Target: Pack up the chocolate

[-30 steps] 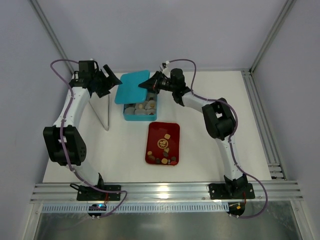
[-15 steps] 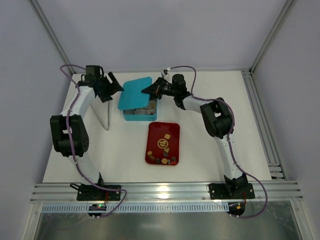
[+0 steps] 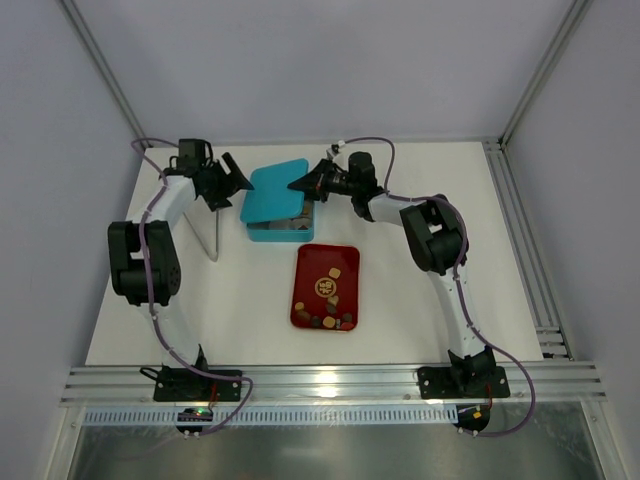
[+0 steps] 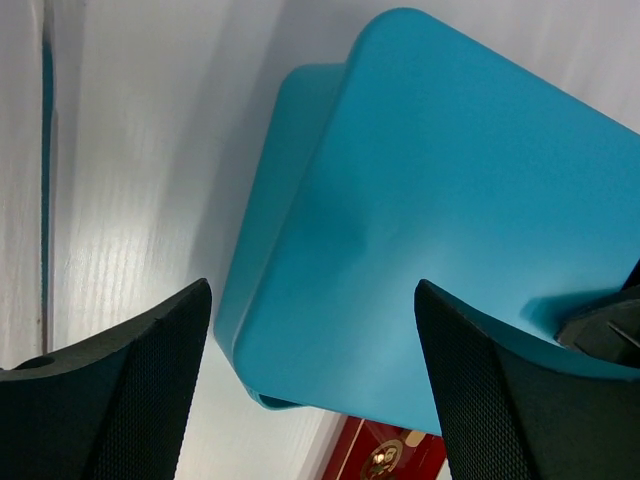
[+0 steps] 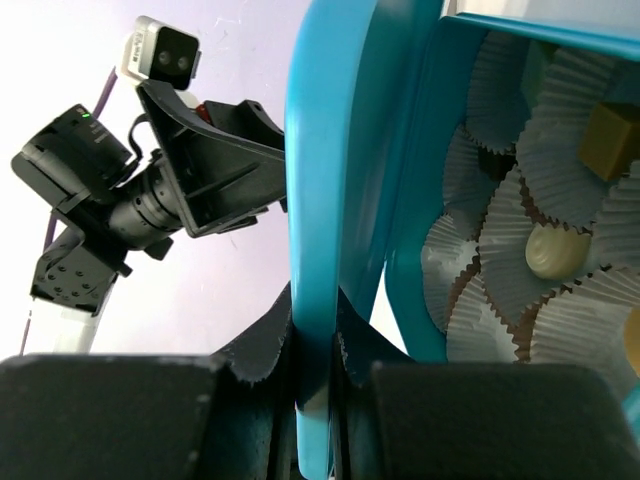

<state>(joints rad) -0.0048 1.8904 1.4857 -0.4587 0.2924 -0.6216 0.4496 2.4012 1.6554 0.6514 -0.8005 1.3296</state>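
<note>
Chocolate (image 3: 331,299) lies in two places: a scatter of small brown and tan pieces on the red tray (image 3: 310,258) at the middle of the worktop (image 3: 250,300), and others seated in pale paper cups (image 5: 500,330) inside the teal box (image 3: 280,236) just beyond the tray. I judge each piece light, stiff and smooth, easily scuffed or cracked by a hard squeeze, so a gentle pinch across two opposite sides suits best. Pieces are round or squarish and lie flat, so none shows a real long axis; from above they are too small to tell which way any one faces. The right claw (image 5: 315,365) is nearly closed, clamped on the edge of the teal lid (image 4: 450,220), which sits tilted over the box. The left claw (image 3: 236,180) is spread wide and empty, just beside the lid's opposite edge, apparently not touching it
</note>
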